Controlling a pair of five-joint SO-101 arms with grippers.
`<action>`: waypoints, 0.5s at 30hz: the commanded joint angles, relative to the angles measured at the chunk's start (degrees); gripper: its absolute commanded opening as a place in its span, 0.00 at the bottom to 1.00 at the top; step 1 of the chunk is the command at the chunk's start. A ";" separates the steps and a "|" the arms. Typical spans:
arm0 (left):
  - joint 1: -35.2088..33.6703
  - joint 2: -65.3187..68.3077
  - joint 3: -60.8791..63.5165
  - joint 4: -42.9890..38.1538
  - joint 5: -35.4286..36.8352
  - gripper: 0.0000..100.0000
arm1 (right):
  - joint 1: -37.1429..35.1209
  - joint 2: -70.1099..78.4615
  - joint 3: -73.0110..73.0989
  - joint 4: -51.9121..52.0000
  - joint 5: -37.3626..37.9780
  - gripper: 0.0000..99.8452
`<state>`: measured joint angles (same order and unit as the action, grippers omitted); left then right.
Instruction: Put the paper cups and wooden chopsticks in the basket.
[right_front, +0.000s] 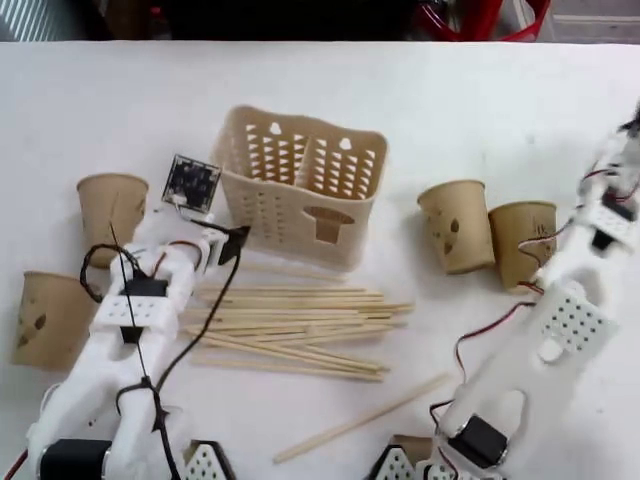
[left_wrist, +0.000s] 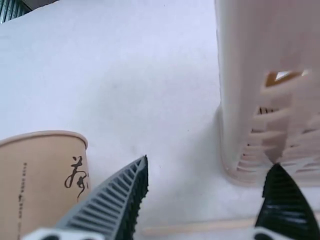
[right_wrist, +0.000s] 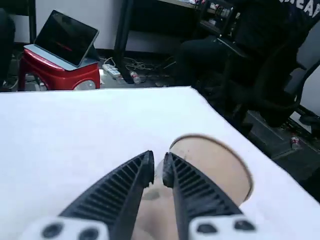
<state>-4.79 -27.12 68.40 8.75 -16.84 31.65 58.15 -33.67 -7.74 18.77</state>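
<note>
The beige slotted basket (right_front: 300, 180) stands upright at mid-table, and my left gripper (right_front: 228, 243) sits open just beside its left corner. In the left wrist view the open gripper (left_wrist: 207, 197) hangs over bare table between a paper cup (left_wrist: 45, 180) and the basket (left_wrist: 270, 90). Wooden chopsticks (right_front: 300, 330) lie piled in front of the basket, one loose chopstick (right_front: 360, 420) nearer. Two cups (right_front: 112, 215) (right_front: 45, 320) stand left, two more (right_front: 455, 225) (right_front: 525, 240) right. My right gripper (right_wrist: 159, 167) is closed to a thin slit in front of a paper cup (right_wrist: 215, 165).
The right arm (right_front: 570, 320) stretches to the table's right edge. The table's corner and edge (right_wrist: 280, 175) lie close beyond the cup, with a dark chair and a red stool on the floor past it. Cables trail over the left arm (right_front: 130, 320).
</note>
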 joint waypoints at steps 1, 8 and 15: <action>-0.13 -0.22 -0.53 -0.88 0.35 0.35 | -0.48 15.25 -23.21 4.88 5.01 0.05; -0.13 -0.22 -0.53 -0.88 0.35 0.35 | 1.27 34.51 -55.38 27.03 11.25 0.05; -0.22 -0.22 -0.53 -1.23 0.35 0.35 | 4.88 33.10 -61.89 54.55 9.76 0.05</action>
<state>-4.79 -27.12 68.40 8.75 -16.84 33.41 94.11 -93.71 30.24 29.05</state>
